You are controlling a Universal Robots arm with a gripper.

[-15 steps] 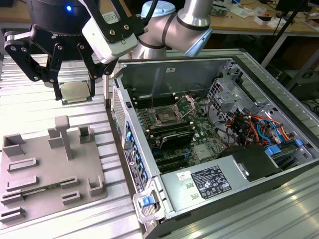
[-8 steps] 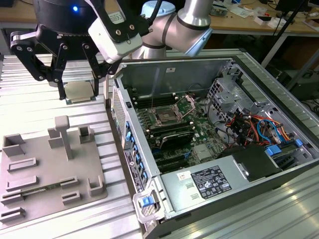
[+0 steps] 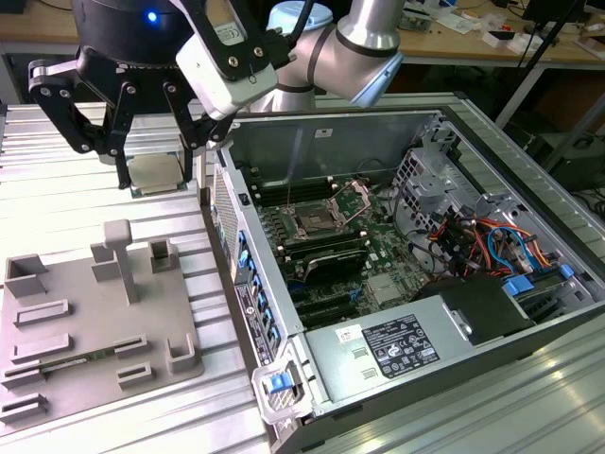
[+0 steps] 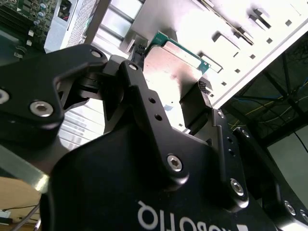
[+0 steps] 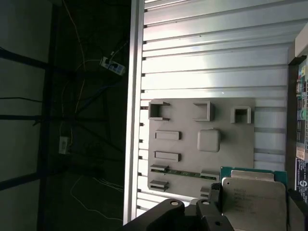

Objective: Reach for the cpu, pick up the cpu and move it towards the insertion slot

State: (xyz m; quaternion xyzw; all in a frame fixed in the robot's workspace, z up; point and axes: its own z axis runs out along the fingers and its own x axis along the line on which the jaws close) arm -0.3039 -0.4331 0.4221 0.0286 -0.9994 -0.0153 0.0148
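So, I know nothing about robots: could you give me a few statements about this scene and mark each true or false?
1. The gripper grips the cpu between its fingers. True.
2. The cpu sits in the insertion slot. False: it is held up outside the computer case, on the exterior view's left of it.
3. The computer case is open, with its board and the insertion slot exposed. True.
4. The grey fixture tray lies inside the computer case. False: it lies on the ribbed metal table beside the case.
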